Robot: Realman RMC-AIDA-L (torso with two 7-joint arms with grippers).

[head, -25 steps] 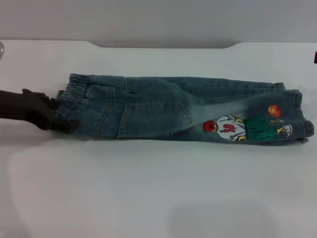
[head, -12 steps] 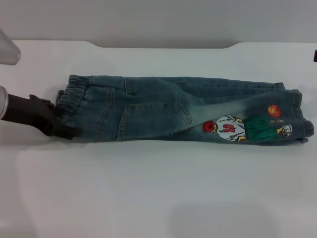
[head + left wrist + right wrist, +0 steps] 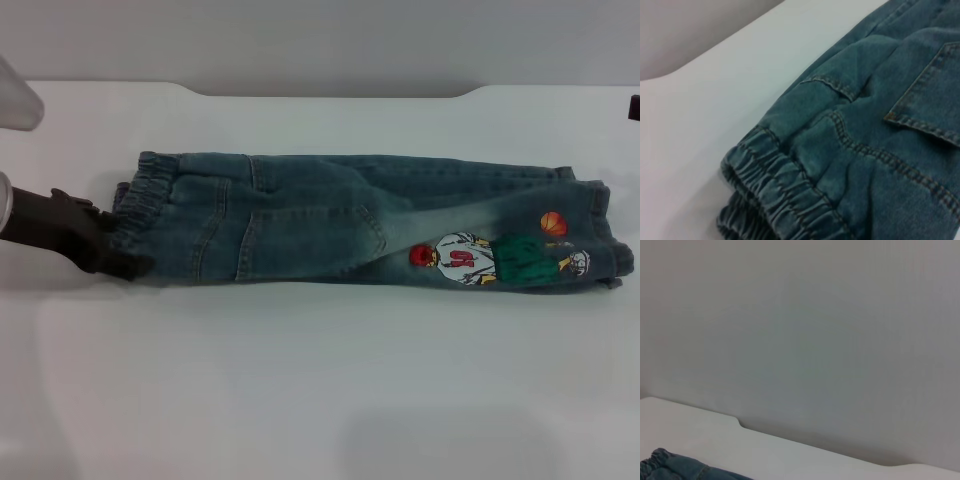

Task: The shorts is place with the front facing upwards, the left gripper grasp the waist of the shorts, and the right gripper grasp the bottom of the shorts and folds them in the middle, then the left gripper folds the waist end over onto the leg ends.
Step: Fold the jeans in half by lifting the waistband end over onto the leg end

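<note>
The blue denim shorts [image 3: 330, 215] lie folded lengthwise across the white table, showing a stitched pocket and the basketball cartoon print [image 3: 490, 260]. The gathered waist [image 3: 150, 200] points left. The hemmed leg ends [image 3: 600, 225] lie at the right, stacked one on the other. My left gripper [image 3: 120, 245] is a black claw at the waist's near corner, level with the cloth. The left wrist view shows the puckered waist [image 3: 780, 185] up close, lying on the table. Only a dark sliver of my right gripper [image 3: 635, 107] shows at the far right edge, away from the shorts.
The white table [image 3: 300, 380] stretches bare in front of the shorts. Its far edge has a shallow notch [image 3: 330, 93] against a grey wall. The right wrist view shows that wall and a corner of the waist [image 3: 665, 465].
My left gripper has drawn back a little to the left at the waist, and its pale wrist has come into view at the left edge. The shorts have not shifted.
</note>
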